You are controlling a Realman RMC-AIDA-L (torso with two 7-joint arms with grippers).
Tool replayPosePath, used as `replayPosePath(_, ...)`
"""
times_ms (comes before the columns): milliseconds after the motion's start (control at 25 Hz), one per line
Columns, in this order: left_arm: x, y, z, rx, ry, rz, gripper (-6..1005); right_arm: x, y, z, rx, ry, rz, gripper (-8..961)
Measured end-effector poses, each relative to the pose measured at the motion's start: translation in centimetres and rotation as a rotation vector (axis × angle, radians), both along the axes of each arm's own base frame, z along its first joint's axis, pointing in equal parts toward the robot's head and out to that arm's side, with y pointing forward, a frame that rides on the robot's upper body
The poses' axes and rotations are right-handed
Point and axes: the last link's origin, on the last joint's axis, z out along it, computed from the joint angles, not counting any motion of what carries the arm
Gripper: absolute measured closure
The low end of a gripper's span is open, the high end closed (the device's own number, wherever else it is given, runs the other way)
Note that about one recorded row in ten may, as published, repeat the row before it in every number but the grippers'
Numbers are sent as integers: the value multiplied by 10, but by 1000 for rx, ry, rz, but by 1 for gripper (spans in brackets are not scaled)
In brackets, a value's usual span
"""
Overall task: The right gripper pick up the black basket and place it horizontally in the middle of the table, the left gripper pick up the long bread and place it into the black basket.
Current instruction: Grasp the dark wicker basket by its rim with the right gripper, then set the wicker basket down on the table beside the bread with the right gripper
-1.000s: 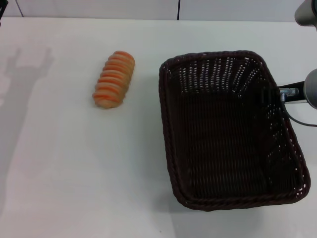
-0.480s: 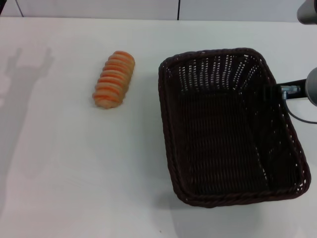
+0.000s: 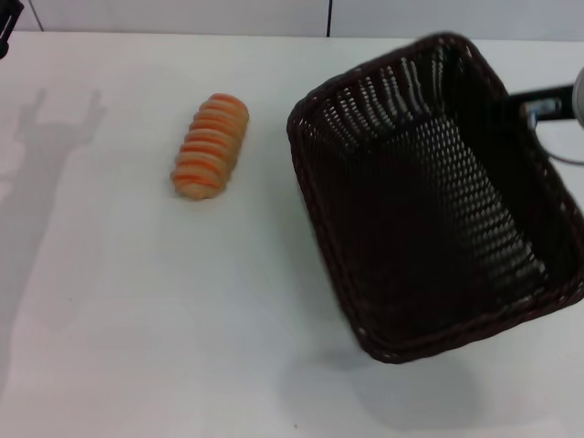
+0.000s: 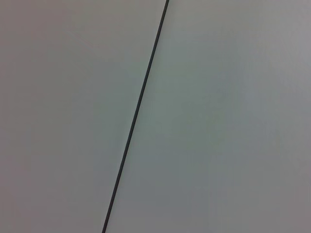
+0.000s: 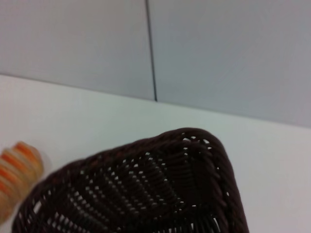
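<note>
The black basket (image 3: 429, 201) hangs tilted above the right side of the white table (image 3: 137, 319), its far right end raised, with its shadow on the table below it. My right gripper (image 3: 531, 108) is at the basket's right rim and shut on it. The basket's corner fills the bottom of the right wrist view (image 5: 146, 189). The long bread (image 3: 210, 146) lies on the table left of the basket, apart from it; its end shows in the right wrist view (image 5: 17, 167). My left gripper (image 3: 7, 18) is only a dark tip at the far left corner, well away from the bread.
The left arm's shadow (image 3: 46, 137) falls on the table's left part. A grey panelled wall (image 3: 328, 16) runs behind the far table edge. The left wrist view shows only that wall and a dark seam (image 4: 136, 116).
The basket has been lifted off the table and tilted, its far right end rising and swinging up with my right gripper. The bread has not moved.
</note>
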Motion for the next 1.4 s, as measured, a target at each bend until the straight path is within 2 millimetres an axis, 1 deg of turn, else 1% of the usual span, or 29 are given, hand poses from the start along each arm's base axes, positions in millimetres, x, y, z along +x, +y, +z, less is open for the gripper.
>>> replayPosePath(80,0,0,0,-1,4,3,138,-6,2,6,-3,0,39,789)
replayPosePath(120,-1,0,0,0,6,8,138,-11,4,12,-2,-1,77,789)
replayPosePath(160,-1,0,0,0,6,8,138,-11,4,12,-2,-1,77,789)
replayPosePath(200,-1,0,0,0,6,8,138,-16,5,20,-3,1,122,790)
replayPosePath(240,-2,0,0,4,5,12,138,-16,5,20,-3,1,122,790)
replayPosePath(320,-2,0,0,4,5,12,138,-23,6,31,-10,16,188,790)
replayPosePath(440,-3,0,0,6,17,22,138,-29,7,40,-22,43,253,790)
replayPosePath(480,-3,0,0,6,17,22,138,-29,7,40,-22,43,253,790)
replayPosePath(520,-3,0,0,6,17,22,138,-32,10,44,-34,52,297,790)
replayPosePath(560,-3,0,0,6,17,22,138,-32,10,44,-34,52,297,790)
replayPosePath(600,-3,0,0,6,17,22,138,-36,13,45,-51,50,342,790)
replayPosePath(680,-2,-1,-7,-3,6,31,138,-38,14,46,-57,47,360,790)
replayPosePath(720,-2,-1,-7,-3,6,31,138,-42,16,46,-74,33,405,790)
replayPosePath(760,-2,-1,-7,-3,6,31,138,-42,16,46,-74,33,405,790)
replayPosePath(800,-2,-1,-7,-3,6,31,138,-46,17,47,-90,25,441,790)
replayPosePath(840,-1,-1,-8,-4,1,31,138,-46,17,47,-90,25,441,790)
replayPosePath(880,0,-3,-13,-4,11,35,138,-49,18,47,-99,23,463,790)
replayPosePath(920,1,-3,-14,-3,17,37,138,-53,18,48,-115,23,496,790)
replayPosePath(1120,0,-5,-17,-6,32,42,139,-58,22,52,-127,5,535,790)
replayPosePath(1400,-2,-6,-16,-3,26,48,140,-58,23,53,-131,-1,541,790)
